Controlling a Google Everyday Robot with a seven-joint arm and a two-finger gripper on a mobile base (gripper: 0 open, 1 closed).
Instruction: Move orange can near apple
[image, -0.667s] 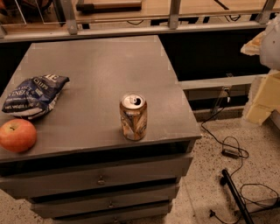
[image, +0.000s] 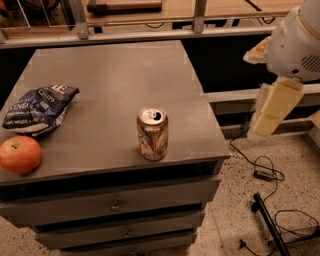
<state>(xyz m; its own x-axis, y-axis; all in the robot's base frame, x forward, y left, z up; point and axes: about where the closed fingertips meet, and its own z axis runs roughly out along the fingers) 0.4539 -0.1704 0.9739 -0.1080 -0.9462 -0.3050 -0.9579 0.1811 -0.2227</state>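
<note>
In the camera view, the only one you have, a grey cabinet top (image: 115, 75) fills the left and middle of the scene, with drawers (image: 116, 205) below its front edge. The orange can (image: 152, 132) stands upright on the front right part of that top, silver pull-tab lid facing up, touching nothing. The apple (image: 20, 154) sits at the front left edge, well apart from the can, with bare grey surface between them. Just behind the apple lies a dark blue chip bag (image: 40, 109), also well apart from the can. Your gripper (image: 270, 115) hangs off to the right, past the cabinet's right edge and above the speckled floor. It is well clear of the can, and it is spread wide open. Judging by this layout, none of the task is done yet. The whole job appears to remain: bring the gripper to the can, take hold, carry it leftward along the front, and set it upright beside the apple without knocking the fruit or the bag.
</note>
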